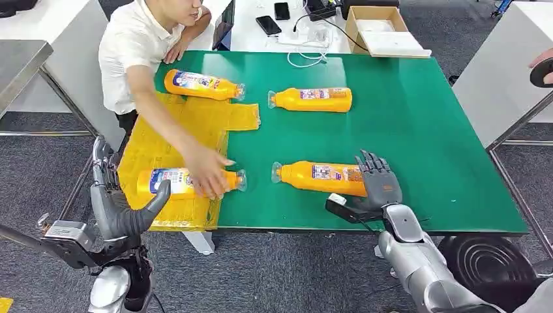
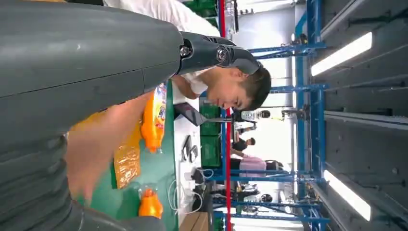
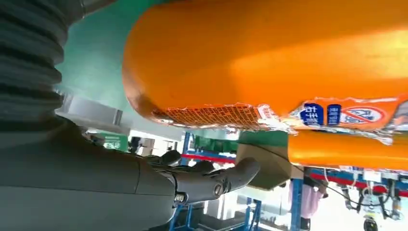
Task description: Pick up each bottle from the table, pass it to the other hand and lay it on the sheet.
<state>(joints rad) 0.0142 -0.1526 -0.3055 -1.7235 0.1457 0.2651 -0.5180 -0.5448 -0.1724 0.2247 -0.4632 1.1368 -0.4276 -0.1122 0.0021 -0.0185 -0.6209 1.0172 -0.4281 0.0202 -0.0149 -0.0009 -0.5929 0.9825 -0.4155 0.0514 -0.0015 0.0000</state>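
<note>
Four orange bottles lie on their sides on the green table. One bottle lies at the far end of the yellow sheet, and one lies on bare table beside it. At the sheet's near end a person's hand rests on another bottle. The last bottle lies near the front edge. My right hand stands at its base with fingers spread and thumb apart from the bottle. My left hand hangs open off the table's front left corner, holding nothing.
A person in a white shirt leans over the far left corner, arm stretched across the sheet. A cardboard box, phones and a white cable lie beyond the far edge. A black round object sits on the floor at the right.
</note>
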